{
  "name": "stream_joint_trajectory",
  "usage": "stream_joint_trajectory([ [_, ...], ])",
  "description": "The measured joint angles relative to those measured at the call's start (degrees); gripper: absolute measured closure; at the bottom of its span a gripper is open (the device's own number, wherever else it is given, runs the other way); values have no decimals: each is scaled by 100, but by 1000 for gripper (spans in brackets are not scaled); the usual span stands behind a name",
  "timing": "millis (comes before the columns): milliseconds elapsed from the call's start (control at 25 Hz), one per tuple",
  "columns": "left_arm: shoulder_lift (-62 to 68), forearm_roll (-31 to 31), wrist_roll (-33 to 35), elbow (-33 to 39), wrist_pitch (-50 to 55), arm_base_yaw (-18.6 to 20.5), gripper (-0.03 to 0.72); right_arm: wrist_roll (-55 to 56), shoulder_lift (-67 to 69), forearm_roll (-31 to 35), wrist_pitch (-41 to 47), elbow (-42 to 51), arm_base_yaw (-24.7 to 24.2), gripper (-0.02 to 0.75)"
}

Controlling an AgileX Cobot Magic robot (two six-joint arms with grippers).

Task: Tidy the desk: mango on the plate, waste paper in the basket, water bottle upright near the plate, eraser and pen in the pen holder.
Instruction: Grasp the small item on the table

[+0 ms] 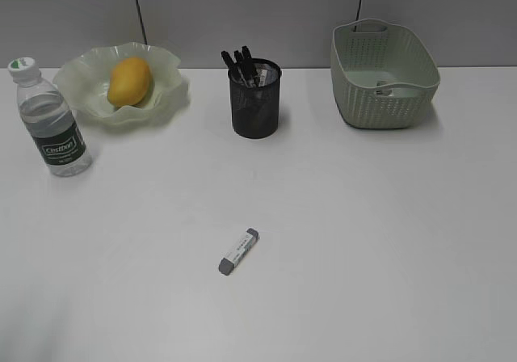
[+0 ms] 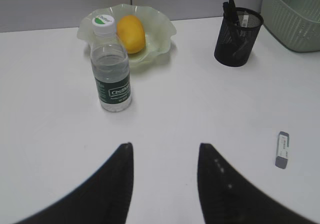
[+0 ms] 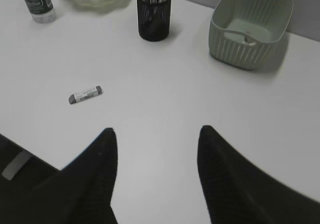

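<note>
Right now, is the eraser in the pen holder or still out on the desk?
Out. The eraser lies flat on the bare desk, well in front of the pen holder, which holds only pens.

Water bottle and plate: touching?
Apart. The exterior view shows bare desk between the water bottle and the plate's ruffled rim; in the left wrist view they merely overlap.

Desk (image 1: 363, 241): we see plain white.
On it: water bottle (image 1: 50, 119), plate (image 1: 166, 95), pen holder (image 1: 255, 103), basket (image 1: 386, 75), eraser (image 1: 238, 251).
</note>
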Motion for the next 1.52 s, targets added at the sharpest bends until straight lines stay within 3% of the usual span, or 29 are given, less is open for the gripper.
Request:
stream_joint_trajectory([
  [440, 0, -87, 5, 1, -464, 0, 357, 234, -259, -432, 275, 406, 0, 318],
  [600, 208, -172, 385, -88, -500, 0, 335, 234, -259, -392, 269, 621, 0, 318],
  [1120, 2991, -791, 753, -1454, -370, -48, 293, 238, -259, -379, 162, 681, 0, 318],
  [1280, 4064, -797, 753, -1953, -181, -477, 276, 238, -259, -374, 143, 681, 0, 318],
  [1520, 5472, -820, 619, -2678, -46, -1555, 273, 238, -259, -369, 131, 681, 0, 318],
])
